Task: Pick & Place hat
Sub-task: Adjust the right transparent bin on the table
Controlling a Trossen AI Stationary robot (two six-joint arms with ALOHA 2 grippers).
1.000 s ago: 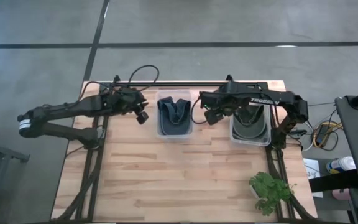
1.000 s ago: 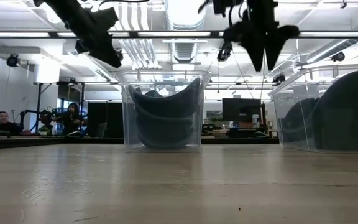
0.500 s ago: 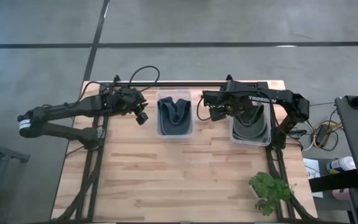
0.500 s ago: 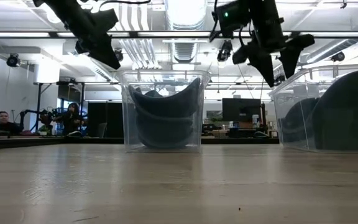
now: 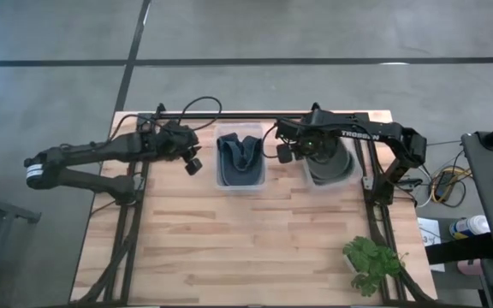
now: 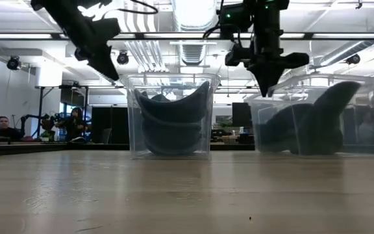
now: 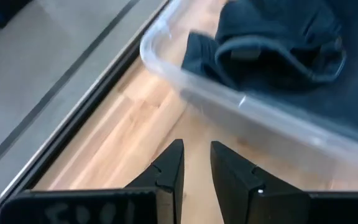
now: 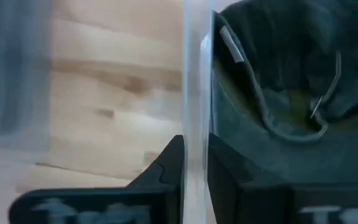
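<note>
Right hand [image 5: 291,155] sits upper centre of the high view, its fingers [image 8: 173,163] clamped on the left wall of the right bin [image 5: 349,168] — the wrist view shows the clear plastic edge pinched between them. In the low view that hand [image 6: 265,84] points straight down onto the bin's [image 6: 369,110] rim, right of centre. Inside the bin lies a dark hat [image 5: 330,162], crown and brim filling most of it; in the wrist view the hat [image 8: 278,93] fills the right half of the frame.

Just left of that, the middle bin [image 5: 240,182] stands upper centre on the wooden surface [image 5: 246,248], holding another dark hat [image 5: 238,154]. In the low view this bin [image 6: 132,117] is centre frame, the cap [image 6: 171,123] curled inside it.

Left hand [image 5: 193,164] hovers just left of the middle bin, above the surface, fingers [image 7: 169,171] close together with a narrow gap and nothing between them. Its wrist view shows the bin's [image 7: 166,46] corner ahead.

A green plant [image 5: 371,263] sits at the lower right of the surface, well apart from both bins.
</note>
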